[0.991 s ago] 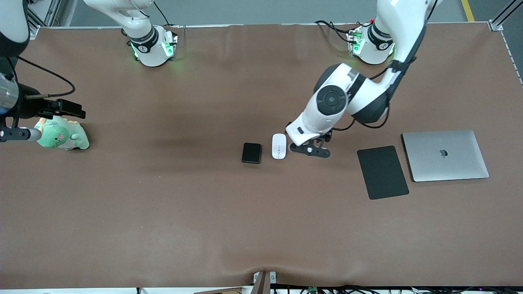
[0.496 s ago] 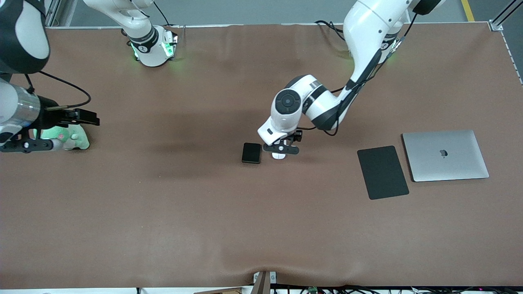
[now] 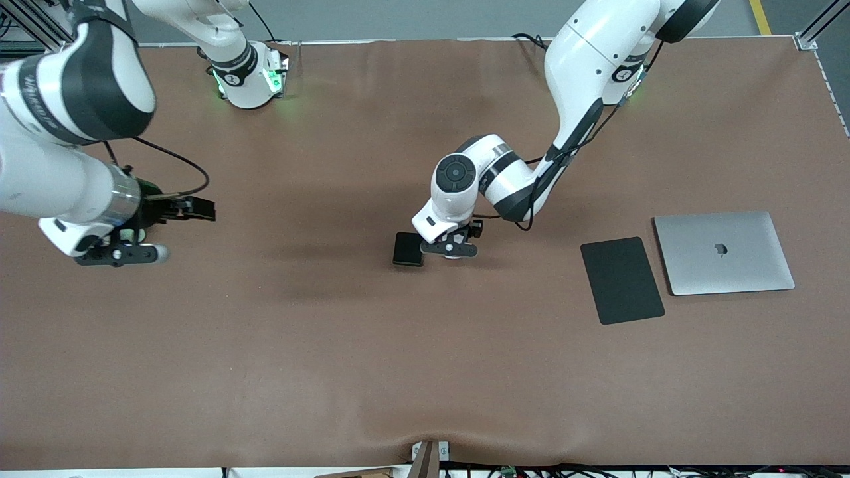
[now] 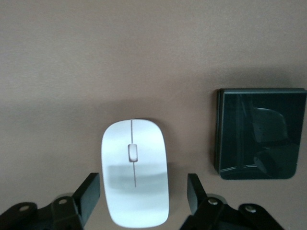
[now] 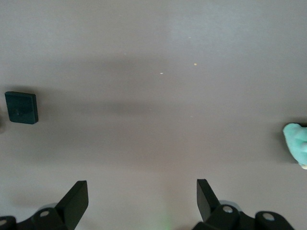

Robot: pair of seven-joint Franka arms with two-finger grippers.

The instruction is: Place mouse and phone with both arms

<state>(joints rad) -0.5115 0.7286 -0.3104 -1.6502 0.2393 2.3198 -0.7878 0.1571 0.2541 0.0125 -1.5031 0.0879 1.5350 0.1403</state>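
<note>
While both arms are out over the table:
right gripper (image 3: 114, 254): jaws spread wide, nothing in them, over bare table at the right arm's end
phone (image 3: 408, 248): flat on table, just beside the mouse
mouse (image 4: 135, 171): on table, between the fingers
left gripper (image 4: 143, 195): straddling the mouse, fingers apart, gaps either side, not gripping
black pad (image 3: 621, 279): beside the closed laptop (image 3: 722, 252), left arm's end

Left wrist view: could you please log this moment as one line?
left pincer: open, straddling mouse | phone: beside mouse, on table | right pincer: open over bare table
</note>
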